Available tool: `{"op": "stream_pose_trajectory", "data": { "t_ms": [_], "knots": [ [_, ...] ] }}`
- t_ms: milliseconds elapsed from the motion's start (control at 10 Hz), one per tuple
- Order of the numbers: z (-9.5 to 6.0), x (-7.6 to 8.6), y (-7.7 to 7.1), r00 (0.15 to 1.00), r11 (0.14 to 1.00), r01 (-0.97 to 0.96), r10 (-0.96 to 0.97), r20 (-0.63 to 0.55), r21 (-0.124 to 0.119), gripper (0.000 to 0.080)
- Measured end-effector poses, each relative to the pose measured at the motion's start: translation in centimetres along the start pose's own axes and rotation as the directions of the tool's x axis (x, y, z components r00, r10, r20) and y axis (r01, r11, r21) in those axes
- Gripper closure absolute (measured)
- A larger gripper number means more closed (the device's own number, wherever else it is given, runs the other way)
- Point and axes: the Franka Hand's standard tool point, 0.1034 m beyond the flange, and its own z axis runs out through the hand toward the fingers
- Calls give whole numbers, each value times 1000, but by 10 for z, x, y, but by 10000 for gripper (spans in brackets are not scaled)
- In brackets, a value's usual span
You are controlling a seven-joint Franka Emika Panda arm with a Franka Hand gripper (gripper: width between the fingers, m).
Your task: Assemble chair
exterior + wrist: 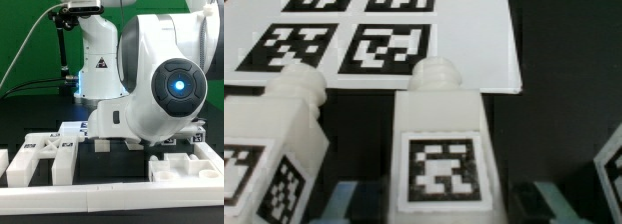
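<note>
Gripper (441,208): fingers (363,206) flank a tagged white chair leg (441,150) closely; whether they pinch it cannot be told. A second leg (287,140) lies just beside it. The marker board (402,40) lies beyond both legs' tips.

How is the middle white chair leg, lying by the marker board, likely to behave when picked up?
The chair leg looks like blocky moulded plastic, so probably stiff, not floppy. Its flat sides suggest it would slide rather than roll if pushed. Its matte surface should give the gripper fair hold.
</note>
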Motion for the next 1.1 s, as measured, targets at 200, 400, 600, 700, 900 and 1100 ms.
{"op": "stream_pose_trajectory", "data": {
  "t_ms": [200,400,600,700,900,1100],
  "knots": [
    [-21,-9,0,1000,999,22,-22,6,25,515],
    [-65,-28,2,999,998,41,-40,-32,49,515],
    [-81,-41,4,997,998,40,-37,-70,52,515],
    [-84,-35,3,993,998,41,-35,-109,52,515],
    [-100,-34,-5,954,997,16,7,-300,72,515],
    [-153,-40,-36,903,988,37,30,-428,148,515]
  ]
}}
